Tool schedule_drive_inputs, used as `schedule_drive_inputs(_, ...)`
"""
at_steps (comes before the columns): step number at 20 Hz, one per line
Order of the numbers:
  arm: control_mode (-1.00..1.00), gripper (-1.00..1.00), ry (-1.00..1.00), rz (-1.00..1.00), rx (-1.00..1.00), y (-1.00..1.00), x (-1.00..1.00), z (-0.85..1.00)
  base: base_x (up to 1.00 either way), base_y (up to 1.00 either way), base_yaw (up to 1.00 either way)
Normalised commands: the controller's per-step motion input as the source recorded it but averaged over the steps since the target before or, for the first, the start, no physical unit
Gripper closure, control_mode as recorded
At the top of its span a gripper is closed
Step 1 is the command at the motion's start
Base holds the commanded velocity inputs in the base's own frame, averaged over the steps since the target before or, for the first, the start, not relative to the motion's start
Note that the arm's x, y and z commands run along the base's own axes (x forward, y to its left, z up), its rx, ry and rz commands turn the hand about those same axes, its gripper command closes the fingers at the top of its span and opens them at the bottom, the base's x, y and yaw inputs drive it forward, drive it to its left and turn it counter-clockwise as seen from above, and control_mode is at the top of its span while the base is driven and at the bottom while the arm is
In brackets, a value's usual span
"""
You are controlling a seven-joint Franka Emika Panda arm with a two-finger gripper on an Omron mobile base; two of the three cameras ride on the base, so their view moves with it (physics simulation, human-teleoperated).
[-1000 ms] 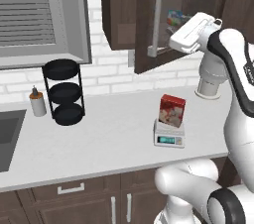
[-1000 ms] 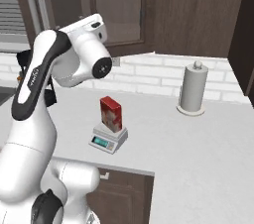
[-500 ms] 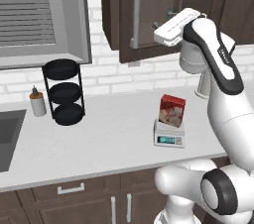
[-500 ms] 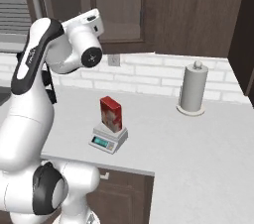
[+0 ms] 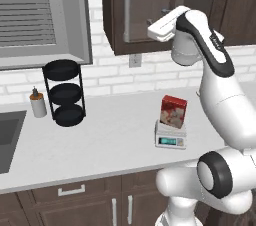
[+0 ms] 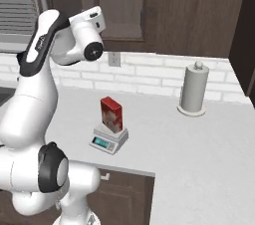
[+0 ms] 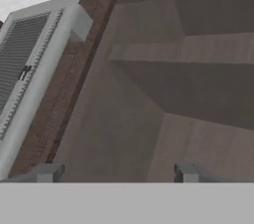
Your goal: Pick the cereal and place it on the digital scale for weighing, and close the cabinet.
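The red cereal (image 5: 173, 111) box stands upright on the small white digital scale (image 5: 171, 138) on the counter, right of centre; the cereal (image 6: 111, 114) and the scale (image 6: 108, 141) also show from the other side. High above them my gripper (image 5: 155, 24) is up against the dark brown cabinet (image 5: 145, 5), to the right of its long metal handle (image 5: 126, 7). In the hand view the cabinet (image 7: 163, 79) door panel is very close, and my gripper (image 7: 116, 173) is open with nothing between its fingertips (image 7: 47, 172). The door looks flush with the cabinet front.
A black three-tier rack (image 5: 64, 92) and a small bottle (image 5: 37, 103) stand at the counter's left, by the sink edge (image 5: 10, 137). A paper towel roll (image 6: 193, 89) stands at the back right. A window with blinds (image 5: 35, 12) is left of the cabinet.
The cabinet door has swung leftwards from open to shut against the cabinet front. My hand has moved left and up with it. The cereal and scale have not moved.
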Motion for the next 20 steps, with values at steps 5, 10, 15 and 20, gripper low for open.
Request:
schedule_drive_inputs(5,-1.00,-1.00,0.00,0.00,0.00,0.02,0.68,-0.29,0.00,0.00,0.00)
schedule_drive_inputs(10,-1.00,-1.00,0.00,0.00,0.00,0.00,0.92,-0.41,0.00,0.00,0.00)
schedule_drive_inputs(15,-1.00,-1.00,-0.05,0.00,0.00,-0.07,-0.09,-0.17,0.00,0.00,0.00)
schedule_drive_inputs(20,-1.00,-1.00,-0.25,0.00,0.08,-0.16,-1.00,0.05,0.00,0.00,0.00)
